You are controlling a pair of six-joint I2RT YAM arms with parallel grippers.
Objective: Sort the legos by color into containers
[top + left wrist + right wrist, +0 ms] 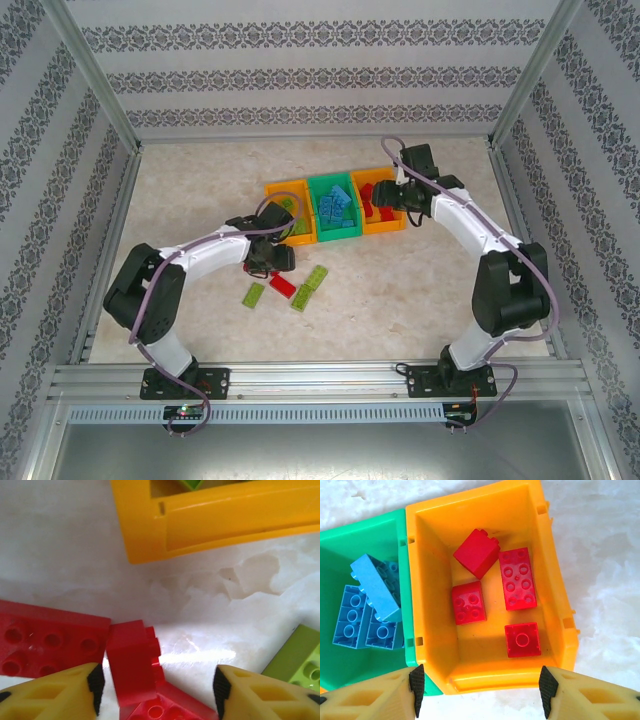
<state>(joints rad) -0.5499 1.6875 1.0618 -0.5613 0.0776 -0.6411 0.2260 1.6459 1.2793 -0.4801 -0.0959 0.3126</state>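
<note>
Your left gripper (157,686) hung low over the table (60,555), jaws apart and straddling a small red brick (132,662), gripping nothing yet. To close well, I judged you needed to centre first: the brick sat just beside one jaw and well clear of the other, with a wide red brick (47,645) against it. The left orange bin (215,520) lay ahead across bare table, a lime brick (300,657) off to the right. Your right gripper (480,686) hovered over the right orange bin (560,590), jaws released and empty, red bricks (520,577) lying inside.
</note>
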